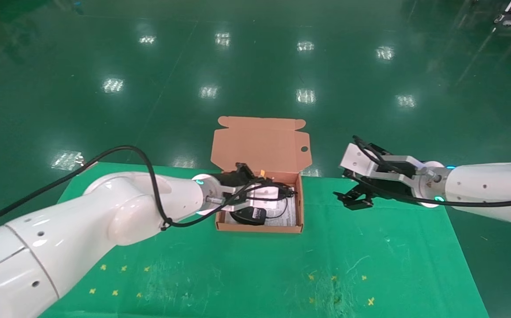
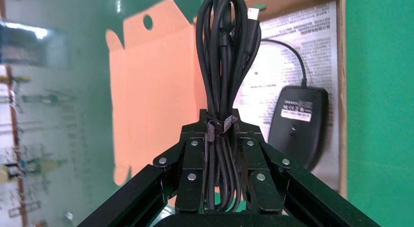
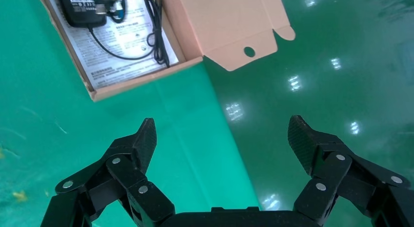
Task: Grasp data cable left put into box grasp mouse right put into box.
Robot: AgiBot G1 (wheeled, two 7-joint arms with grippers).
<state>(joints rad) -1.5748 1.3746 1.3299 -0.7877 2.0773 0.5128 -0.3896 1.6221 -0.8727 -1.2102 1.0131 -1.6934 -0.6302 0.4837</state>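
Your mouse (image 2: 298,120) already lies in the box (image 1: 258,227). Your left gripper (image 2: 222,134), clenched on the bundled data cable (image 2: 223,66), hovers over that box; only the release remains. Your right gripper (image 3: 222,139) waits beside it, jaws spread, empty.

Bundled black data cable (image 2: 222,80) above box (image 1: 260,227); mouse (image 2: 299,124) upside-down inside.

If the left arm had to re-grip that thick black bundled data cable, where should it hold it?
Probably where the left gripper holds it now: the thick black bundled data cable is tied at its strap, so all strands stay together. Come from above, across the coil's narrow width, since it hangs over the open orange-brown cardboard box.
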